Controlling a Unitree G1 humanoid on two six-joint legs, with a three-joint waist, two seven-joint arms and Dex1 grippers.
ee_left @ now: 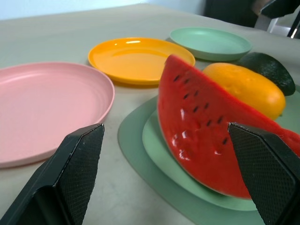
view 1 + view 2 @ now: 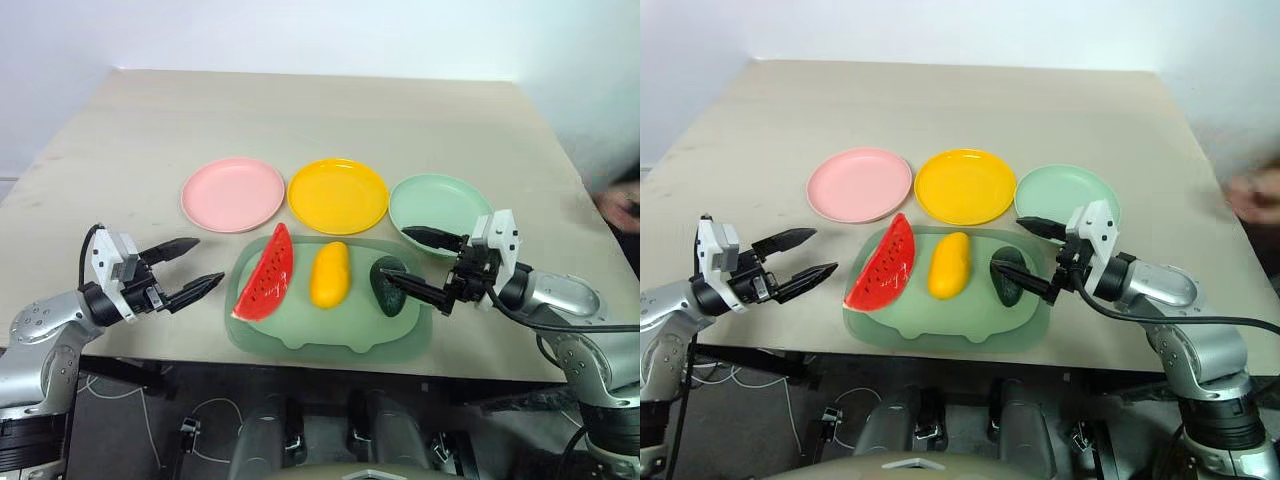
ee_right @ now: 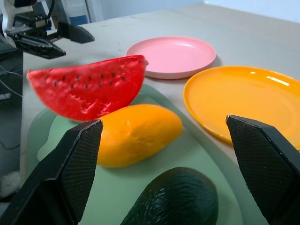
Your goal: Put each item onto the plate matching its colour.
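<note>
Both sets of jaws stand wide apart with nothing between them. From my seat the left gripper (image 2: 184, 268) hangs just off the left edge of the mat (image 2: 330, 345), fingers level and aimed inward at the watermelon wedge (image 2: 265, 276). The right gripper (image 2: 425, 264) comes in from the other side, level too, with one finger over the near rim of the mint green plate (image 2: 440, 200) and the other close by the dark green avocado (image 2: 388, 286); I can't tell from the head view whether that finger touches the fruit.

All three fruits lie on the mat: wedge at the left, yellow mango (image 2: 330, 274) in the middle, avocado at the right. The pink plate (image 2: 232, 193), yellow plate (image 2: 338, 195) and mint green plate sit bare in a row just beyond.

I judge nothing is sorted yet and the first grasp is still to come. For the wedge, I'd close across its flat red faces rather than the curved rind, low enough that it won't pivot out. For the avocado, I'd centre the jaws on its widest part before closing, since a rounded lump will squirt sideways if pinched off-centre. Lift clear of the mat's rim before crossing to a plate.
</note>
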